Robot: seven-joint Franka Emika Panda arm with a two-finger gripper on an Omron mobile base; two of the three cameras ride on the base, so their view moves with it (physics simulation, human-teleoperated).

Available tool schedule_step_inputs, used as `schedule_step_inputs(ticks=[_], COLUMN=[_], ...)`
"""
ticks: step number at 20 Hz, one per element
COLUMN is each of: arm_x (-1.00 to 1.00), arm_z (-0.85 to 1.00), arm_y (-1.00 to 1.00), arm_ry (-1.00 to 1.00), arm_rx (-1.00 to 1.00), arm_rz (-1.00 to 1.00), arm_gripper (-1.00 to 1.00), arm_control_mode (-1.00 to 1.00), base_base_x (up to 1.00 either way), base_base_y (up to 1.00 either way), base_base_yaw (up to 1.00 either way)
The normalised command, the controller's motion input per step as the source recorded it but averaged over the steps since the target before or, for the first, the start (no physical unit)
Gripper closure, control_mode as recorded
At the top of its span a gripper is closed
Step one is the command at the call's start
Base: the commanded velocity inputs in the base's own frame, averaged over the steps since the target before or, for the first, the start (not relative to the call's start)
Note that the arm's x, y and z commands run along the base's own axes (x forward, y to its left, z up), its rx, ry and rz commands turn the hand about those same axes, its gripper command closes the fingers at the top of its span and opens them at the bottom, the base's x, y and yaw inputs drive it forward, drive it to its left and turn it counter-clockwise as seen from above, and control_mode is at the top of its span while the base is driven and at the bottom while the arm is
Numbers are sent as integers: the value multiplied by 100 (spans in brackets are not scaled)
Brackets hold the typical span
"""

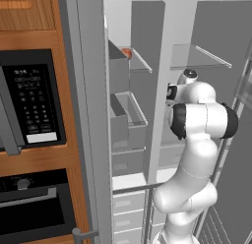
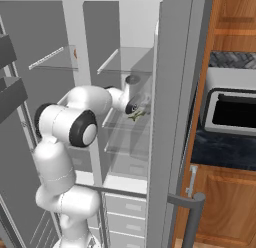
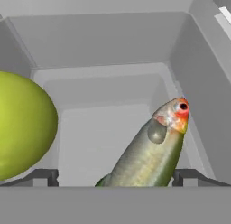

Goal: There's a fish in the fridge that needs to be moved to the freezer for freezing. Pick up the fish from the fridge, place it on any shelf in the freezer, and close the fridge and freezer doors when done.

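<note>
My claw spread wide, empty, straddling the fish on the fridge shelf, green round fruit close at left; risk: closing off-centre may squirt the slick, tapered body out or nudge that fruit

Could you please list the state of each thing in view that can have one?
fridge: door open, arm reaching inside.
freezer: door open.
fish: lying on a fridge shelf between the fingertips, not gripped.
gripper: open, a fingertip either side of the fish.
green round fruit: resting to the left of the fish in the hand view.
</note>
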Motion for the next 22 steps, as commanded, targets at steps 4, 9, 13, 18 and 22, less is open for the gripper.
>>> schedule_step_inputs(ticks=[4,9,13,18,22], arm_x=[7,-46,-77,-89,-58], arm_z=[-83,-100,-100,-100,-77], arm_y=[-1,7,11,0,1], arm_ry=[6,4,0,-17,-33], arm_rx=[0,0,-1,0,4], arm_rz=[1,0,0,1,6], arm_gripper=[100,100,100,100,100], arm_control_mode=[-100,-100,-100,-100,-100], base_base_x=[0,0,0,0,0], base_base_y=[0,0,0,0,0], base_base_yaw=[0,0,0,0,0])
